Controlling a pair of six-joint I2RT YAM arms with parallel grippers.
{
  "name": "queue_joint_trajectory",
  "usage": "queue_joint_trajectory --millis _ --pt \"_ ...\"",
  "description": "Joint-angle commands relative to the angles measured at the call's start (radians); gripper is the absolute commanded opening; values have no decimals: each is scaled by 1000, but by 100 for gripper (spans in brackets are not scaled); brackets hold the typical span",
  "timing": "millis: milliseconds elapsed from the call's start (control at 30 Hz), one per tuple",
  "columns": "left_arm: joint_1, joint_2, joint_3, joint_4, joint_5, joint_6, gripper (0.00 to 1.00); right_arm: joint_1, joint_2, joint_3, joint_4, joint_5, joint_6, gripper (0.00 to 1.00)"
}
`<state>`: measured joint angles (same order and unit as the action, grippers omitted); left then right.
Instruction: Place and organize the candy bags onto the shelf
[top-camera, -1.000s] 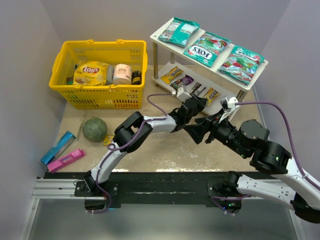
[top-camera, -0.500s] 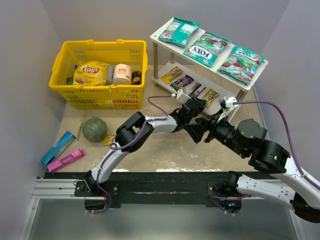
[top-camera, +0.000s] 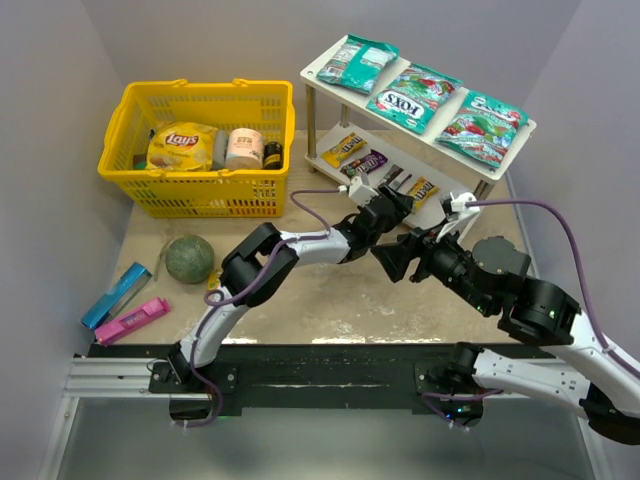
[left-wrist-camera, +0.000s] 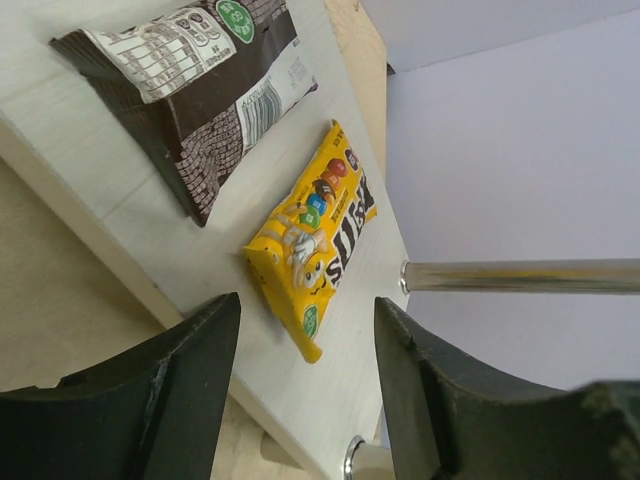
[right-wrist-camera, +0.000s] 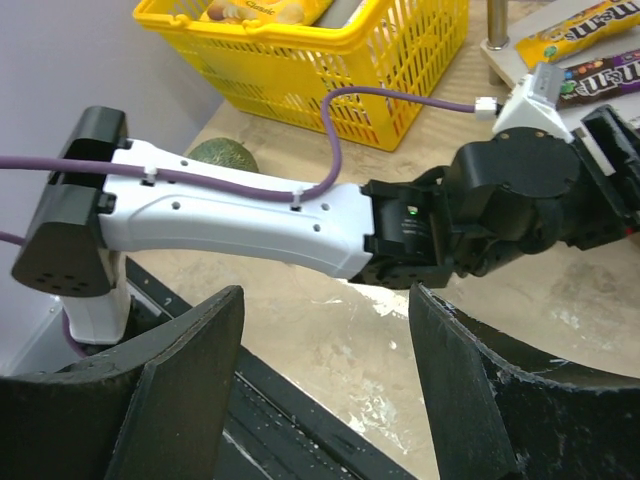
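My left gripper (left-wrist-camera: 305, 310) hangs with jaws apart, holding nothing, at the front edge of the shelf (left-wrist-camera: 110, 180), by its lower board. Just past my fingertips the yellow packet (left-wrist-camera: 315, 235) lies flat on that board, long axis running away from me and slightly right. Beyond it lies the brown packet (left-wrist-camera: 195, 95). My right gripper (top-camera: 393, 258), also parted and empty, sits farther from the shelf, so my left is nearer. 3 teal bags (top-camera: 413, 97) rest on top.

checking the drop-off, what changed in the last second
The left hand edged back from the white two-tier shelf and stands open, the small yellow candy packet lying free on the lower board, seemingly released. The right hand stayed open; the three teal-green candy bags and the yellow plastic basket did not move.
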<state>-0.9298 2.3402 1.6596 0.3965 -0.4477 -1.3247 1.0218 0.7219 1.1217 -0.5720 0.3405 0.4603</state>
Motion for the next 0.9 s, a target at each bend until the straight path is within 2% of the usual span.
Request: queue_joint_trajectory --millis 0,100,133,167,233,267,400,700,867 --pt "0 -97 -78 -91 10 45 62 1 27 70 -25 78 21 72" --pt "0 -186 -251 -70 6 102 63 3 43 81 -31 100 26 74" --pt "-1 -217 -295 -9 4 134 63 1 48 85 -29 106 29 74" --pt "-6 -279 -338 30 10 247 62 1 51 84 -28 114 34 75" --pt "-21 -344 -435 57 0 344 62 1 68 82 -17 121 38 75" --pt "-27 -407 -464 56 -2 439 62 1 77 82 -3 123 41 76" --pt "-32 -565 -648 -27 -31 508 62 1 129 67 46 126 57 79" --pt "-32 -1039 -1023 -280 -115 503 62 -3 390 -3 241 57 84 89" --pt "-32 -1357 -1141 -568 -152 415 62 -34 545 -10 365 14 132 91"
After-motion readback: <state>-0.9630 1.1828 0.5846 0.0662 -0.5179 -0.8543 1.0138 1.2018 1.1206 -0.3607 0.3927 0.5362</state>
